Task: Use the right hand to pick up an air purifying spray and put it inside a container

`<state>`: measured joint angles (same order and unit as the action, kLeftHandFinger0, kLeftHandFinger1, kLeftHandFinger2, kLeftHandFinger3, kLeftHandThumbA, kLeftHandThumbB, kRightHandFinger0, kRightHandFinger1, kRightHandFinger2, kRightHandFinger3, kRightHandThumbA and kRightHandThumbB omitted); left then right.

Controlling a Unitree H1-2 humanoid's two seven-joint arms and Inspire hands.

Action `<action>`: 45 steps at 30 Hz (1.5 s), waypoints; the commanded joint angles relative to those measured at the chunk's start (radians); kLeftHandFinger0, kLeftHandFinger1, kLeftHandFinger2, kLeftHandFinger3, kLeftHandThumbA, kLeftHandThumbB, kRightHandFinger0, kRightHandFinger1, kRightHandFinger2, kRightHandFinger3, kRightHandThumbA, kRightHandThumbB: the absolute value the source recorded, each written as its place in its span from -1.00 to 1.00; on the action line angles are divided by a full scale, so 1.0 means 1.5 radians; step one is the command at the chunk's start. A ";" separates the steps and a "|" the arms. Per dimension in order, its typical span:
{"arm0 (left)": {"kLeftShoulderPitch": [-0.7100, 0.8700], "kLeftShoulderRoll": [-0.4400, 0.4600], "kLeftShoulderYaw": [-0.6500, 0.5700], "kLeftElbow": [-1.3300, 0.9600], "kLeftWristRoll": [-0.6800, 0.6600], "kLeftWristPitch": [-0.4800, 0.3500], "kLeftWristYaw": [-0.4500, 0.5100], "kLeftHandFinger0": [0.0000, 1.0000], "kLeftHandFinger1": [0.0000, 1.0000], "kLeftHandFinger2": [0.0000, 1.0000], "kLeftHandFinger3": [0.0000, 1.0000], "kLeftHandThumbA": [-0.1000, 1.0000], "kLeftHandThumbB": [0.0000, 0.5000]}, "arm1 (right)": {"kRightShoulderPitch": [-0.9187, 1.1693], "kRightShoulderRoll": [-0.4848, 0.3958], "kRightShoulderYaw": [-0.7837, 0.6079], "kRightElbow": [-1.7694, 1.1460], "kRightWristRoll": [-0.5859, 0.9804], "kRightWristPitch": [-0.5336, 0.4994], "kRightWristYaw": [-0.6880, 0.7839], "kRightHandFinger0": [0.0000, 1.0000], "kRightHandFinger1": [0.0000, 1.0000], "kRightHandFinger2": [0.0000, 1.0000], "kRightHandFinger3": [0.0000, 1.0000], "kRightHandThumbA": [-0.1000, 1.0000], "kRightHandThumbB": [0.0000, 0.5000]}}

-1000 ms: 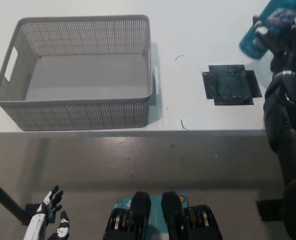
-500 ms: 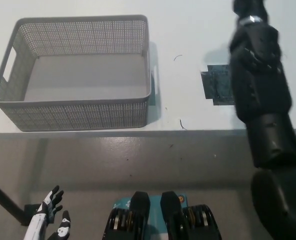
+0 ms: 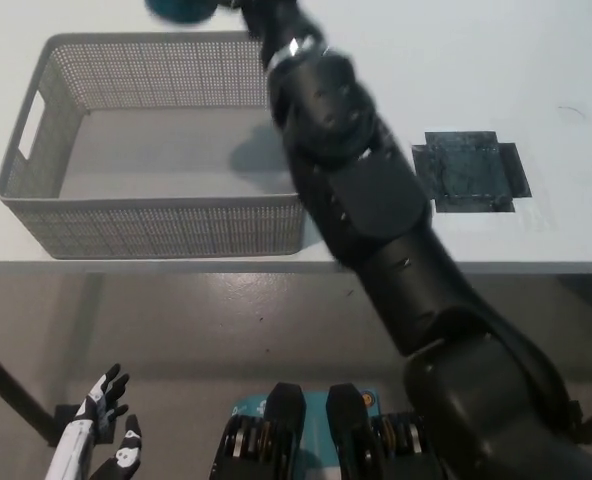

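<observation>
The teal spray can (image 3: pixel 181 9) shows only as its bottom end at the picture's top edge, above the far rim of the grey mesh basket (image 3: pixel 156 225). My black right arm reaches diagonally from the bottom right up over the basket's right side. The right hand (image 3: pixel 261 14) is at the top edge, mostly cut off, and appears shut on the can. The white left hand (image 3: pixel 101 440) rests open at the lower left, below table level.
A dark square patch (image 3: pixel 468 172) lies on the white table (image 3: pixel 536 80) to the right of the arm. The table's front edge runs across the middle of the picture, with grey floor below it.
The right arm has swung left from the table's right side to above the basket, carrying the spray can with it. The picture has shifted slightly. The left hand stays put.
</observation>
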<state>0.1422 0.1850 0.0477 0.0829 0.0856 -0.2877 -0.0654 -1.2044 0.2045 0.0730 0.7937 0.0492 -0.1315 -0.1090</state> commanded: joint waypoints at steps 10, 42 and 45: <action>-0.006 0.012 -0.012 -0.040 0.004 0.015 -0.013 1.00 1.00 1.00 1.00 -0.12 0.95 | 0.031 0.008 0.040 0.157 -0.068 -0.113 -0.016 -0.09 -0.18 0.01 -0.06 -1.00 0.63; -0.005 0.013 -0.006 -0.026 -0.009 0.008 -0.010 0.99 1.00 1.00 1.00 -0.34 1.00 | 0.030 -0.101 0.015 -0.160 -0.015 0.093 0.197 1.00 1.00 1.00 1.00 0.63 1.00; -0.003 0.014 -0.006 -0.032 -0.005 0.013 -0.010 0.96 1.00 1.00 1.00 -0.37 0.96 | 0.047 -0.120 0.011 -0.264 -0.014 0.144 0.200 1.00 1.00 1.00 1.00 0.59 1.00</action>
<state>0.1385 0.1936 0.0331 0.0531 0.0873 -0.2522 -0.0814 -1.0816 0.0535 0.1101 0.5768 -0.0122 -0.0337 0.1456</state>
